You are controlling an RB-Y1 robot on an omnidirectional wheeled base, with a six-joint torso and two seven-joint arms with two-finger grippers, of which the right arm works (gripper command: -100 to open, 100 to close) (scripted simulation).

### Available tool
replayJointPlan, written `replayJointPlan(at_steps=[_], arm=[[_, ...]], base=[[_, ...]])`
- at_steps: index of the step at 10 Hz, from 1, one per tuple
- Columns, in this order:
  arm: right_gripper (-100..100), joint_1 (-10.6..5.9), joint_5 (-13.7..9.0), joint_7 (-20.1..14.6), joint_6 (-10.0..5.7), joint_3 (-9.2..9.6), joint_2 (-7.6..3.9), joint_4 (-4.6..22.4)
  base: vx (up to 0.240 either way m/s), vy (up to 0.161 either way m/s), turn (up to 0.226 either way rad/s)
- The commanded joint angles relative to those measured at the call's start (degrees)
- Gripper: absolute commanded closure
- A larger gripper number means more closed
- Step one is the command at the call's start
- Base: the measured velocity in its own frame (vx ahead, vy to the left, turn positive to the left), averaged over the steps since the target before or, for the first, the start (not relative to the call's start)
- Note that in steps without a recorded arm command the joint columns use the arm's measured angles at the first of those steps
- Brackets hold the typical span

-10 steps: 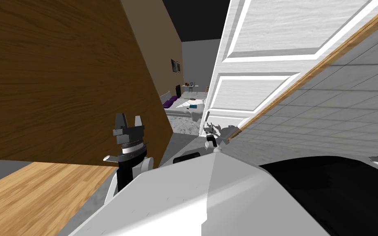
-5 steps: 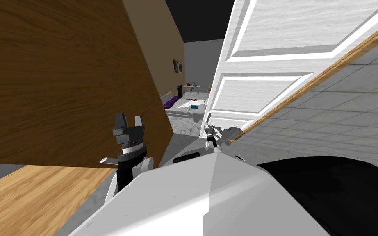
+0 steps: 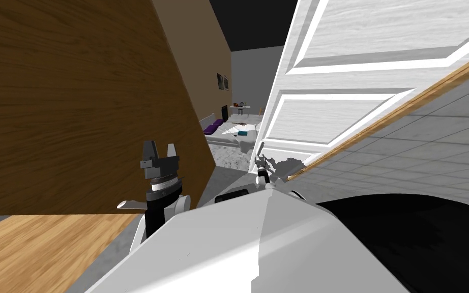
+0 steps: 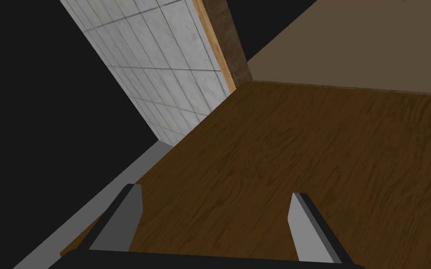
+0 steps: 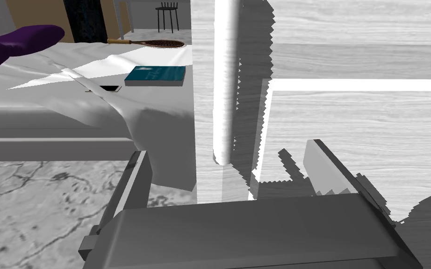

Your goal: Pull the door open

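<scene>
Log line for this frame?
right gripper: fingers open astride white bar handle | white door: ajar | left gripper: fingers open, facing brown wood panel

R gripper (image 5: pixel 226 153) wide; white door handle (image 5: pixel 223 84) btwn fingers (image 5: pixel 324 163)

Flat even light, jagged shadow (image 5: pixel 253 70) on door (image 5: pixel 359 116), wide-lens distortion at pic edges

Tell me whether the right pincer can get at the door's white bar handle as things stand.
Probably yes. The right pincer stands open close to the white door, the bar handle lines up between its fingers, and nothing lies between them. The handle's lower end seems just ahead.
</scene>
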Motion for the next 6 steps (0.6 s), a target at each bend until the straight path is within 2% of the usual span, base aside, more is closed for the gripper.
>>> replayJointPlan(at_steps=[1,5,6], arm=[[-100,-0.84,-0.87,-1.78,-0.6,-0.08,-0.2,2.35],[-100,-1.78,-1.73,-3.62,-1.35,-0.12,-0.43,4.99],[-100,-1.7,-1.55,-3.22,-1.21,-0.1,-0.39,4.62]], base=[[0.066,-0.043,0.06],[0.045,-0.032,0.031],[0.018,-0.01,0.009]])
